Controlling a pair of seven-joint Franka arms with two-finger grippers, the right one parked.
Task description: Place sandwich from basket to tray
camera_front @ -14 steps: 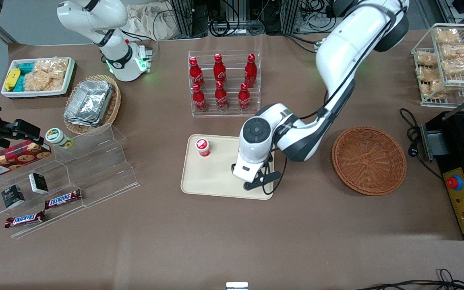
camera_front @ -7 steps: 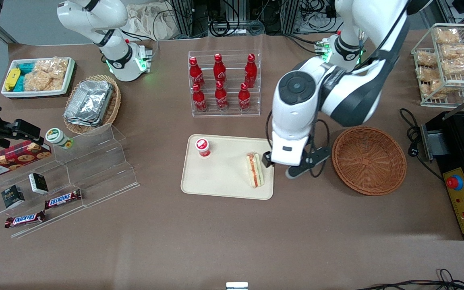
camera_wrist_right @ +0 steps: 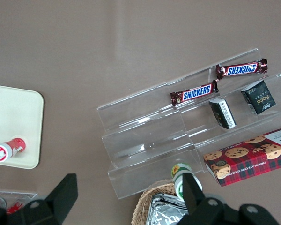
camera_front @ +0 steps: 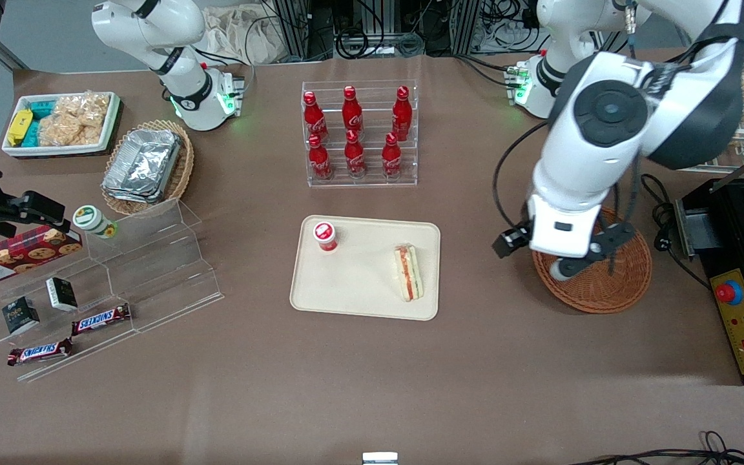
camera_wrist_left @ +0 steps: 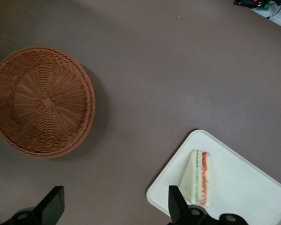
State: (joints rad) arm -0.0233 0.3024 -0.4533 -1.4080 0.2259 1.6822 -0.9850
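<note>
The sandwich [camera_front: 409,272] lies flat on the beige tray [camera_front: 352,284], at the tray's end nearest the basket, with its red and green layers showing. In the left wrist view the sandwich [camera_wrist_left: 199,178] rests near the tray's [camera_wrist_left: 253,187] rounded corner. The reddish-brown wicker basket [camera_front: 604,290] sits on the table toward the working arm's end, partly covered by the arm; in the wrist view the basket [camera_wrist_left: 40,101] holds nothing. My gripper [camera_front: 527,253] hangs high above the table between tray and basket. Its jaws [camera_wrist_left: 114,206] stand wide open with nothing between them.
A small red-capped bottle [camera_front: 325,236] stands on the tray's other end. An acrylic rack of red cola bottles [camera_front: 359,135] is farther from the front camera than the tray. A black appliance with a red button [camera_front: 728,292] lies beside the basket. A clear stepped shelf [camera_front: 159,258] stands toward the parked arm's end.
One second ago the gripper was low over the tray, hiding the sandwich. It has since lifted away and swung toward the basket, leaving the sandwich lying on the tray.
</note>
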